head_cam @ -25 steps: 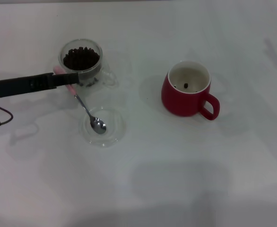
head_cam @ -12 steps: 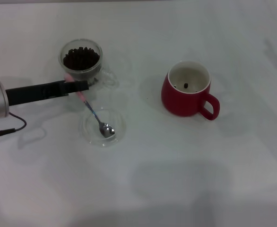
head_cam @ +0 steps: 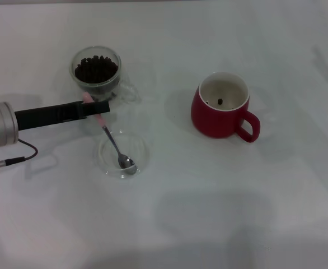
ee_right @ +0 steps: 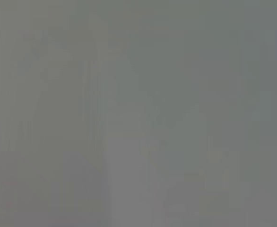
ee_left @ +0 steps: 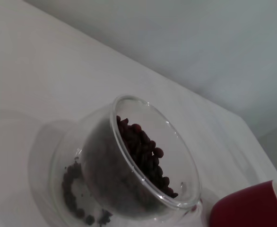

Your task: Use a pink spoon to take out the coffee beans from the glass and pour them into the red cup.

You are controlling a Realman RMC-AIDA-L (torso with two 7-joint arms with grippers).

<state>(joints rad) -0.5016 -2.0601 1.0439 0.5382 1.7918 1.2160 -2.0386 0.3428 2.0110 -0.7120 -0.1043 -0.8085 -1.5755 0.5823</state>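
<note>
My left gripper (head_cam: 99,108) reaches in from the left and is shut on the pink handle of the pink spoon (head_cam: 112,140). The spoon slants down, its metal bowl over the shallow glass dish (head_cam: 143,147). Just behind the gripper stands the glass (head_cam: 97,70), heaped with dark coffee beans (head_cam: 96,68); the left wrist view shows the glass (ee_left: 176,161) and its coffee beans (ee_left: 145,156) close up. The red cup (head_cam: 223,106) stands to the right with one or two beans inside; its edge (ee_left: 252,208) shows in the left wrist view. The right gripper is out of view.
Everything rests on a plain white table (head_cam: 209,213). A thin cable (head_cam: 18,152) hangs from my left arm near the left edge. The right wrist view is a blank grey.
My left gripper has moved right and toward the near side with the spoon. The spoon's bowl has slid to the dish's right front and now hangs steeper.
</note>
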